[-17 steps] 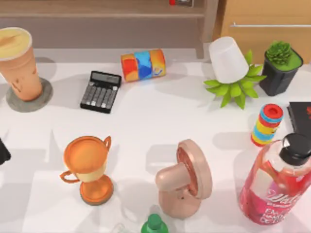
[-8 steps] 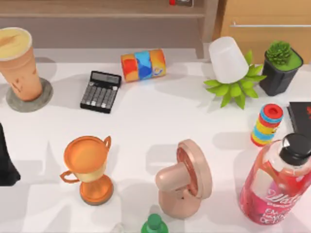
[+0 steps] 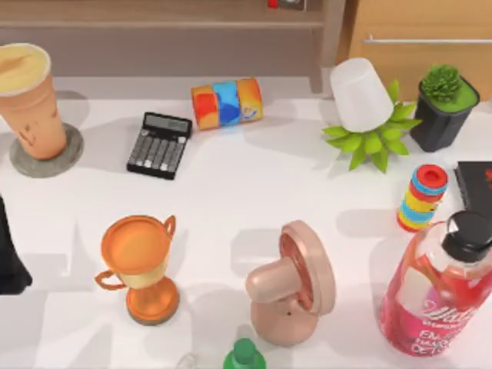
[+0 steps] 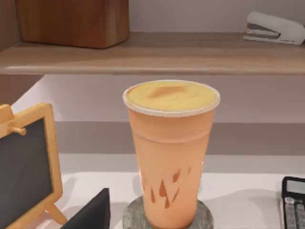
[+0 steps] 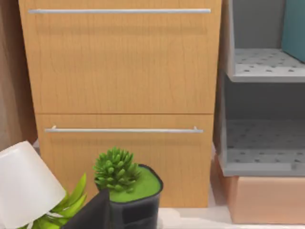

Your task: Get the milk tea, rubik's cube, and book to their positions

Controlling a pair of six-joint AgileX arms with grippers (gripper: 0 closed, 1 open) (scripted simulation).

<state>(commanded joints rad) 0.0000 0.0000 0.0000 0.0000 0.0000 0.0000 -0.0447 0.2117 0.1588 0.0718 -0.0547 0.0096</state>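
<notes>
One arm at work: the left gripper [image 3: 9, 257] lay at the top view's left edge, level with the orange trophy [image 3: 140, 265]; a second earlier only a sliver of it showed there, half a second earlier it sat as it did at this moment.
Meaning for the task: judged a withdrawal or pause, with the cup already placed.
Left gripper state: how far its fingers were parted could not be told; nothing was seen in its hold.
Milk tea, position: the milk tea [image 3: 29, 100] stood upright on a round grey coaster [image 3: 68, 156] at the table's far left, apart from the gripper and unmoved across all three top views.
Milk tea, appearance: in the left wrist view the milk tea [image 4: 170, 152] was a tall tapered orange-tan cup with a creamy yellow top and darker streaks near its base.
Neighbours: a black calculator [image 3: 159, 144] lay to its right.
Right arm: parked, facing a wooden drawer front [image 5: 119, 62] and a potted succulent [image 5: 126, 183].
</notes>
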